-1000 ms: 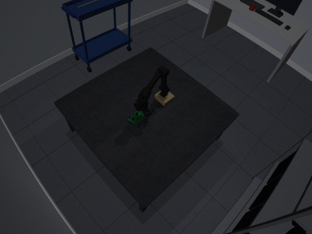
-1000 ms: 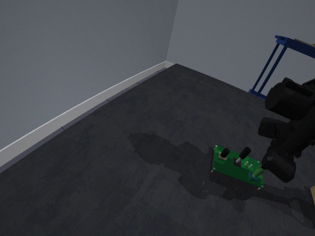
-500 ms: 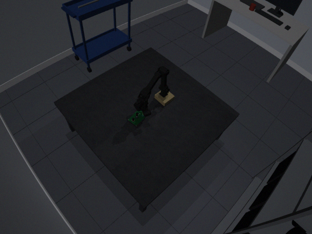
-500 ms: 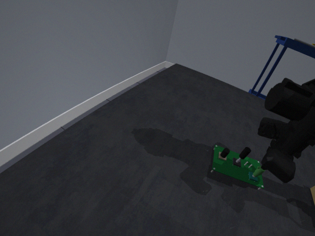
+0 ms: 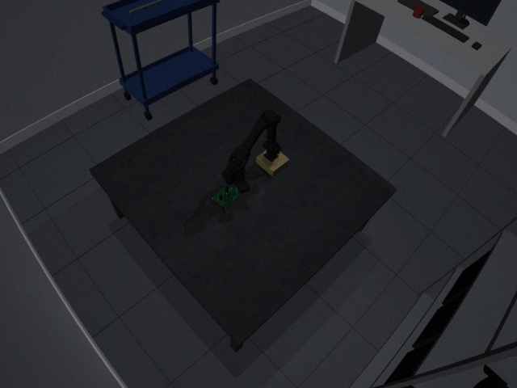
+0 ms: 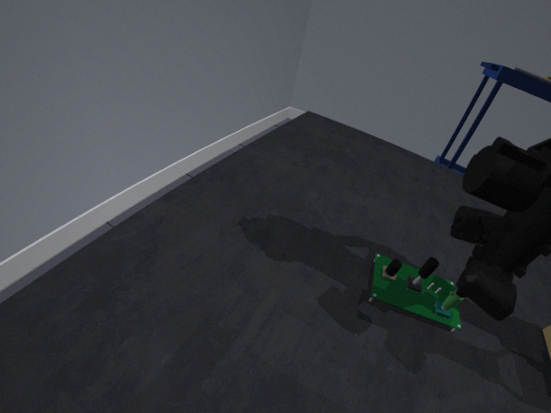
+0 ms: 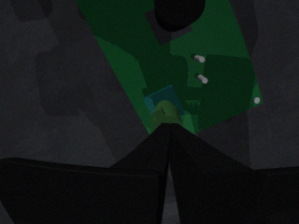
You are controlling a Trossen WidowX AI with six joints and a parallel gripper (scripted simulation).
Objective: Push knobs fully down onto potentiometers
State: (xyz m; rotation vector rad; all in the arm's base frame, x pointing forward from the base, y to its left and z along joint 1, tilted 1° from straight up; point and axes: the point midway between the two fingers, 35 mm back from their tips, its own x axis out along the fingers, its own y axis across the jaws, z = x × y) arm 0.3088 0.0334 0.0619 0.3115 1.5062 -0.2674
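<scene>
The green circuit board (image 5: 226,204) (image 6: 396,292) (image 7: 224,33) stands on short legs. A green knob (image 6: 451,299) (image 7: 165,113) is on the teal potentiometer (image 6: 441,312) (image 7: 150,102), with a bit of pale shaft below it in the exterior view. The middle black knob (image 6: 428,268) (image 7: 178,11) stands high, with pale shaft showing above its dark potentiometer (image 6: 413,285). The other black knob (image 6: 393,267) is low at the tan potentiometer (image 6: 388,275). My gripper (image 6: 461,291) (image 7: 168,131) is shut and empty, its tips at the green knob's upper end; whether they touch cannot be told.
Two small pale pins (image 6: 430,286) (image 7: 201,59) stand on the board between the middle black knob and the green knob. The arm rises from a wooden base block (image 5: 272,166) on the dark table (image 5: 266,250). A blue cart (image 5: 170,77) stands beyond the table.
</scene>
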